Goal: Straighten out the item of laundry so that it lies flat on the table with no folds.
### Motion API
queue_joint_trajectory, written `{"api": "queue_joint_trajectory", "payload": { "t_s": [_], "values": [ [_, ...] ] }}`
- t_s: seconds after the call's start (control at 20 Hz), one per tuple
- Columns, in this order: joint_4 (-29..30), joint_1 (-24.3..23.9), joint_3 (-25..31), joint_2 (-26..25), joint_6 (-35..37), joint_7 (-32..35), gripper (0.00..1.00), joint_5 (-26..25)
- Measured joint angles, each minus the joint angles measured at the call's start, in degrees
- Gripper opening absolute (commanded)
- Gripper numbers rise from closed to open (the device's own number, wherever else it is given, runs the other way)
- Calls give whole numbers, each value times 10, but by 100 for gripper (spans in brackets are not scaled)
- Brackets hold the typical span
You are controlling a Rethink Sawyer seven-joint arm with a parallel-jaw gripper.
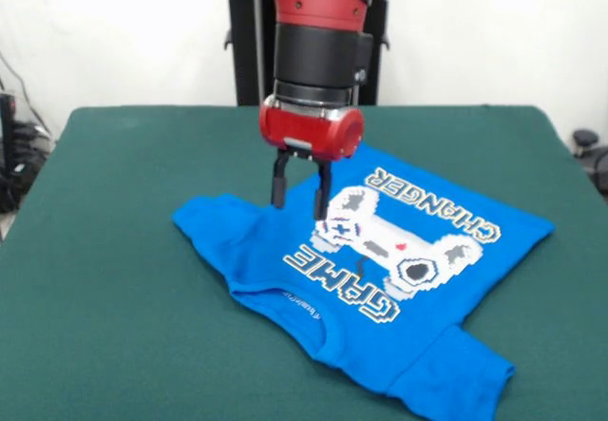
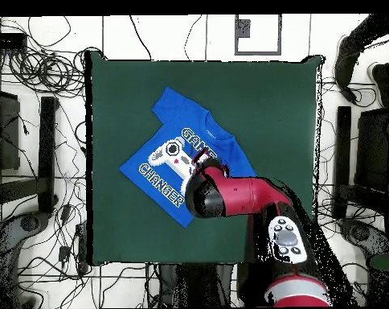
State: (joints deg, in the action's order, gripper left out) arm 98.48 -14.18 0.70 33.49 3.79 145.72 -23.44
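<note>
The item of laundry [image 1: 380,269] is a bright blue T-shirt spread print-side up on the dark green table [image 1: 104,297], showing a white pixel controller and "GAME CHANGER". One sleeve [image 1: 456,378] reaches toward the front edge, and the shirt's left part [image 1: 214,226] looks rumpled. My gripper [image 1: 300,198] hangs open just over the shirt's left part, beside the print, with nothing between its fingers. In the overhead view the shirt [image 2: 169,145] lies angled near the table's middle, and the red arm covers its lower right part and the gripper.
White wall behind the table [image 2: 117,225]. Cables and black stands [image 2: 45,145] crowd the floor around it in the overhead view.
</note>
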Motion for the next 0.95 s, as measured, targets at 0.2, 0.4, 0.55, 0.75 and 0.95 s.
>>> {"api": "queue_joint_trajectory", "payload": {
  "t_s": [0.2, 0.4, 0.55, 0.75, 0.95],
  "values": [
    [-35, -4, 0, -11, 26, 0, 100, -13],
    [-67, -14, 0, -19, 57, 0, 100, -21],
    [-84, -20, 0, -25, 72, 0, 100, -27],
    [-103, -30, 1, -29, 92, 0, 100, -37],
    [-113, -31, 2, -29, 100, 0, 100, -40]
  ]
}}
